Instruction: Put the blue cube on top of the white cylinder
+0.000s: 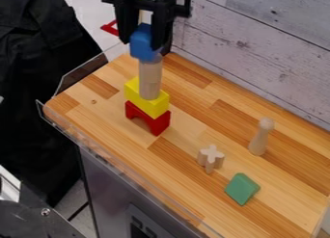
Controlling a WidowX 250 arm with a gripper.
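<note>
- Done, as far as shown: the blue cube (140, 50) is at the top end of the pale wooden cylinder (150, 77), seemingly touching it.
- The black gripper (143, 43) is above the cylinder, its 2 fingers parted about as wide as the cube and apparently gripping it.
- Beneath the cylinder: 1 yellow block (153, 106) on 1 red arch block (159, 124).
- Left to do, I judge: settle the cube squarely, let go, and rise clear of the cylinder.
</note>
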